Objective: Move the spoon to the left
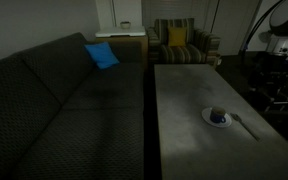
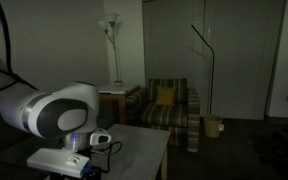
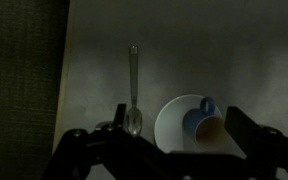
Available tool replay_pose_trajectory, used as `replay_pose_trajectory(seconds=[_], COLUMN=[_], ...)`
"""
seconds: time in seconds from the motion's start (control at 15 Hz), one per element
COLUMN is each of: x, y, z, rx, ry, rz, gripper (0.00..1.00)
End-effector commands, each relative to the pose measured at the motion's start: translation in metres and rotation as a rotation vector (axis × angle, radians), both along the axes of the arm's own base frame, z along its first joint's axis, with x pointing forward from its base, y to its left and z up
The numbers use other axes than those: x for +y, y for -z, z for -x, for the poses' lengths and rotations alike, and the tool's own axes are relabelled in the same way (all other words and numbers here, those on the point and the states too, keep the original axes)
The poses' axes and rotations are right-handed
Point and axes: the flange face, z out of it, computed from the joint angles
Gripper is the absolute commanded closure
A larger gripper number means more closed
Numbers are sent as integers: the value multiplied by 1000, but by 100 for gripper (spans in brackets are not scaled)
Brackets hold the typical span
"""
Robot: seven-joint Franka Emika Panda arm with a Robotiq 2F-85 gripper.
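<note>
In an exterior view: thin pale spoon (image 1: 244,125) lying flat on the grey table (image 1: 184,90), just beside the saucer (image 1: 208,119), untouched, probably left free for a pickup.

In an exterior view: bulky white arm (image 2: 54,115) bent close in front; saucer and spoon hidden.

Wrist view: gripper (image 3: 174,150) poised above the saucer, pointing down, jaws spread fully wide, grasping nothing. Spoon bowl just beside the saucer rim, handle stretching straight away from it.

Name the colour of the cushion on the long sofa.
Bright blue. The cushion shows best in an exterior view, at the sofa's far end.
</note>
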Motion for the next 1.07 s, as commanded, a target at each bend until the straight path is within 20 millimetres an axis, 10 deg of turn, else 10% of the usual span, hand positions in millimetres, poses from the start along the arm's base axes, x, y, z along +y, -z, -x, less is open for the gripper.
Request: replay_pose_trajectory(seconds=[0.0,0.4,1.0], x=[-7,-19,-4], y=[51,120,121], z=[-9,-10,-11], rx=[50,109,98], ry=[-2,41,-90], rz=[30,40,94], gripper=[0,0,0])
